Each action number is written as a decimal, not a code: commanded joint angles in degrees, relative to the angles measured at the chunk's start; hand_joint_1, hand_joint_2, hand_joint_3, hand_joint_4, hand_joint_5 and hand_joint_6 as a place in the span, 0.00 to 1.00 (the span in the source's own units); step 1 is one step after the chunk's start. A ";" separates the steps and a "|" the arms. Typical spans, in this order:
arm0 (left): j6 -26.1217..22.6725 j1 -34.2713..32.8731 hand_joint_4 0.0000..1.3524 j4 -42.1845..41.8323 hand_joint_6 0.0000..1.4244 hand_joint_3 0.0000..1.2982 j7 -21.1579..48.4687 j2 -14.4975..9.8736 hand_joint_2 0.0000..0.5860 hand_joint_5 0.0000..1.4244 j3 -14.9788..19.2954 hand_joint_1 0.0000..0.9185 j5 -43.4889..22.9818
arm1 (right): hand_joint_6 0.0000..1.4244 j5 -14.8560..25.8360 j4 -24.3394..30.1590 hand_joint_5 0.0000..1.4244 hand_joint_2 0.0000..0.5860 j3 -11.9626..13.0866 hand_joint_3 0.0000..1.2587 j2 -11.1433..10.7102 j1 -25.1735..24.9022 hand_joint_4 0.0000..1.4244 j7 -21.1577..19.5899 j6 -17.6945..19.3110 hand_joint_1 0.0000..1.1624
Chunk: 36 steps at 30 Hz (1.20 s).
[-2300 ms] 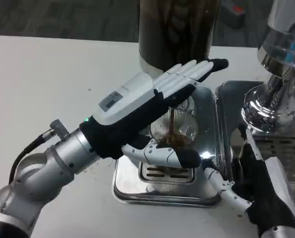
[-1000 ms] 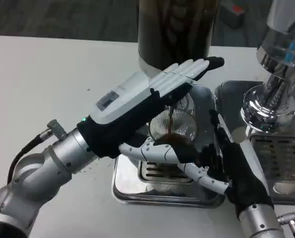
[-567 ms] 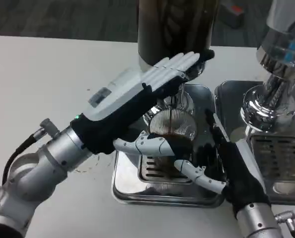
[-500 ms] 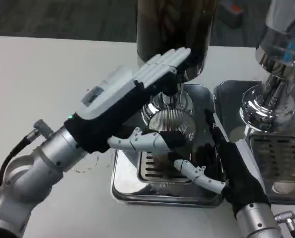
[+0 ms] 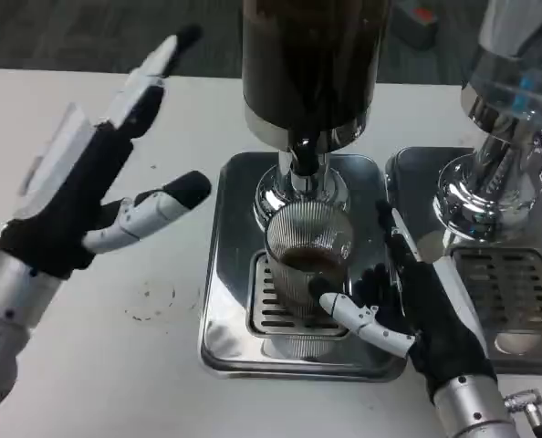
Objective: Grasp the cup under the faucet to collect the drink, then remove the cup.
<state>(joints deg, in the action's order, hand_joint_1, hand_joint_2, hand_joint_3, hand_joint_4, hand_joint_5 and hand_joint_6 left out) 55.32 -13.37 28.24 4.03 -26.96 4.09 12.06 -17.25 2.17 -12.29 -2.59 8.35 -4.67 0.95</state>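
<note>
A ribbed clear glass cup (image 5: 307, 248) stands on the drip grate under the faucet (image 5: 305, 162) of the dark drink dispenser (image 5: 312, 64). Brown drink fills its lower part. My right hand (image 5: 415, 310) is open beside the cup on the right. Its thumb (image 5: 349, 315) lies across the cup's lower front, and its fingers (image 5: 394, 251) run along the cup's right side. My left hand (image 5: 93, 187) hangs in the air to the left of the tray, fingers spread, holding nothing.
A shiny steel drip tray (image 5: 224, 274) holds the grate and cup. To the right stands a second chrome dispenser (image 5: 499, 173) on its own tray (image 5: 517, 301). White table (image 5: 116, 365) lies to the left and front.
My left hand has come off the dispenser above the cup and swung away to the left, now spread. The brown stream into the cup has stopped. The right hand stays at the cup.
</note>
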 commanded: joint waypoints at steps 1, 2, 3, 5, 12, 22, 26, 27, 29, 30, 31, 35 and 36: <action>-0.75 3.87 0.00 1.27 0.00 0.00 -3.88 0.24 0.25 0.01 2.39 0.00 1.63 | 0.00 1.10 -1.31 0.00 0.32 0.09 0.00 0.45 0.16 0.00 -0.24 2.21 0.61; -1.04 4.48 0.00 1.59 0.00 0.00 -4.23 0.14 0.25 0.01 2.50 0.00 1.74 | 0.00 1.22 -1.51 0.00 0.32 0.09 0.00 0.47 0.12 0.00 -0.23 2.41 0.61; -1.27 4.89 0.00 1.76 0.00 0.00 -4.52 0.07 0.25 0.01 2.52 0.00 1.82 | 0.00 1.30 -1.79 0.00 0.32 0.05 0.00 0.52 0.04 0.00 -0.24 2.67 0.61; -1.91 6.61 0.00 2.67 0.00 0.00 -5.49 0.02 0.26 0.01 2.91 0.00 2.17 | 0.00 1.25 -2.32 0.00 0.32 -0.24 0.00 0.68 -0.13 0.00 -0.27 3.24 0.61; -5.59 10.04 0.00 3.44 0.00 0.00 -8.93 1.57 0.26 0.01 1.93 0.00 5.47 | 0.00 1.02 -4.07 0.00 0.31 -0.69 0.00 0.51 -1.08 0.00 0.40 3.64 0.62; -8.84 10.50 0.00 6.71 0.00 0.00 -7.35 1.16 0.26 0.01 -0.90 0.00 4.36 | 0.00 1.73 -6.99 0.00 0.29 -1.03 0.00 1.80 -2.92 0.00 0.22 5.04 0.65; -9.55 10.40 0.00 7.91 0.00 0.00 -5.99 1.48 0.26 0.01 -1.22 0.00 2.78 | 0.00 1.94 -8.84 0.00 0.29 -0.97 0.00 2.75 -4.50 0.00 -0.18 6.23 0.65; -9.54 10.40 0.00 8.22 0.00 0.00 -5.72 1.49 0.26 0.01 -1.27 0.00 2.62 | 0.00 1.95 -9.18 0.00 0.29 -0.92 0.00 2.90 -4.72 0.00 -0.25 6.44 0.65; -9.43 10.39 0.00 8.67 0.00 0.00 -5.42 1.44 0.26 0.00 -1.37 0.00 2.57 | 0.00 2.03 -10.16 0.00 0.29 -0.83 0.00 3.14 -5.46 0.00 -0.39 6.99 0.66; -9.33 10.35 0.00 8.94 0.00 0.00 -5.35 1.39 0.26 0.00 -1.49 0.00 2.68 | 0.00 2.11 -10.48 0.00 0.29 -0.78 0.00 3.19 -5.68 0.00 -0.43 7.21 0.66; -9.26 10.31 0.00 9.13 0.00 0.00 -5.33 1.37 0.26 0.00 -1.58 0.00 2.78 | 0.00 2.23 -10.77 0.00 0.29 -0.70 0.00 3.23 -5.90 0.00 -0.46 7.44 0.66; -9.14 9.93 0.00 10.80 0.00 0.00 -5.65 1.12 0.26 0.00 -2.22 0.00 3.96 | 0.00 2.55 -11.87 0.00 0.29 -0.52 0.00 3.28 -6.77 0.00 -0.43 8.12 0.66; -9.16 9.76 0.00 11.40 0.00 0.00 -5.55 1.06 0.26 0.00 -2.44 0.00 4.10 | 0.00 2.69 -12.12 0.00 0.29 -0.51 0.00 3.29 -6.91 0.00 -0.34 8.25 0.66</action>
<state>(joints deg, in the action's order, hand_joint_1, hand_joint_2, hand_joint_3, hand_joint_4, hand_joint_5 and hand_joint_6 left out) 46.25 -3.38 38.15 -1.79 -25.41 2.62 15.52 -15.38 -9.03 -12.28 -0.18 3.02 -5.51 7.54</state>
